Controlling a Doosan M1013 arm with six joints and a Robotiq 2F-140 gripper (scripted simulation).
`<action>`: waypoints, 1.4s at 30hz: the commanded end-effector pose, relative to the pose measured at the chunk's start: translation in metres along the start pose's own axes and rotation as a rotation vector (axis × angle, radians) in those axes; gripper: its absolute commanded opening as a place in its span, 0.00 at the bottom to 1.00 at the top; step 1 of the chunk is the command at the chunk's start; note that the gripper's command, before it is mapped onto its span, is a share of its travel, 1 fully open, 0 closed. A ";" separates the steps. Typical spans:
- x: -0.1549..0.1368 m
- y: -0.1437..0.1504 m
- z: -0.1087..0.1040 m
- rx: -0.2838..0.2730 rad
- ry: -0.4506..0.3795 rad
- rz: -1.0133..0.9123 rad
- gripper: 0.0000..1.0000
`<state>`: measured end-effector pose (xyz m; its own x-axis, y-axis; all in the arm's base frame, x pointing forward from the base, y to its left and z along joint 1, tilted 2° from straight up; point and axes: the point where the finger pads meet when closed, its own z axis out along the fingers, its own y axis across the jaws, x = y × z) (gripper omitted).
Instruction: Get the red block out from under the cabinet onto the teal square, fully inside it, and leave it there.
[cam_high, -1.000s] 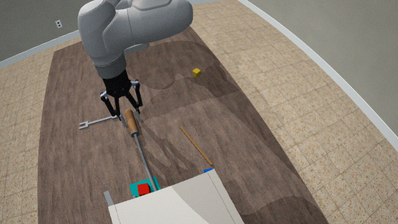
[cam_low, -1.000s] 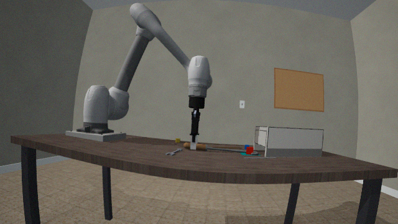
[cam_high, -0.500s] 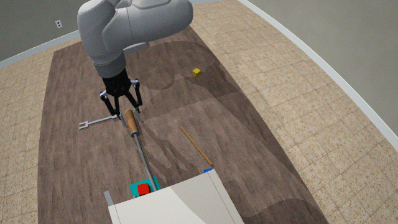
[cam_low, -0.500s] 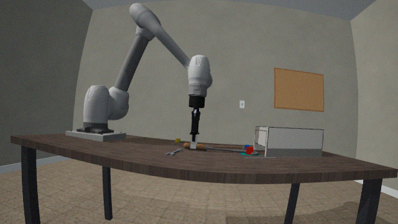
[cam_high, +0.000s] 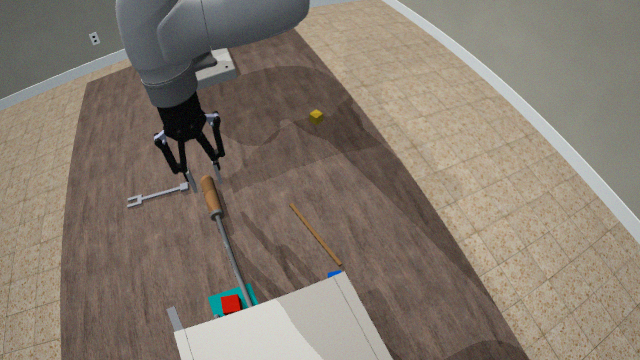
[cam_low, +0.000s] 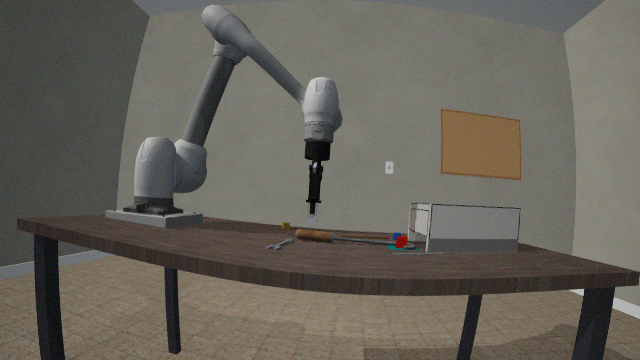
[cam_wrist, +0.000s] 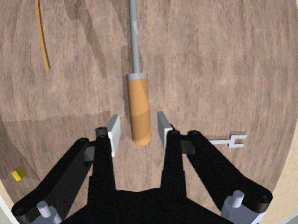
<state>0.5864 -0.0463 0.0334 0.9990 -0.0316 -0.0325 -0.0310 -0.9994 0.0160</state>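
Note:
The red block sits on the teal square, just outside the cabinet. The cabinet's top hides part of the square in the top view, so I cannot tell whether the block is fully inside it. A long tool with a wooden handle lies on the table, its grey rod reaching the square beside the block. My gripper is open and empty above the handle's end, one finger to each side in the wrist view.
A grey forked tool lies beside the handle. A thin wooden stick lies across from it. A blue block is by the cabinet, a yellow block farther back, and a grey strip at the cabinet's corner.

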 end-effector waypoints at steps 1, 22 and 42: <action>0.000 -0.001 -0.022 0.000 0.000 -0.001 0.34; 0.000 -0.001 -0.108 0.000 0.000 -0.001 0.34; 0.000 -0.001 -0.121 0.000 0.000 -0.001 0.34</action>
<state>0.5910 -0.0457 0.1510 0.9990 -0.0323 -0.0322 -0.0317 -0.9993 0.0193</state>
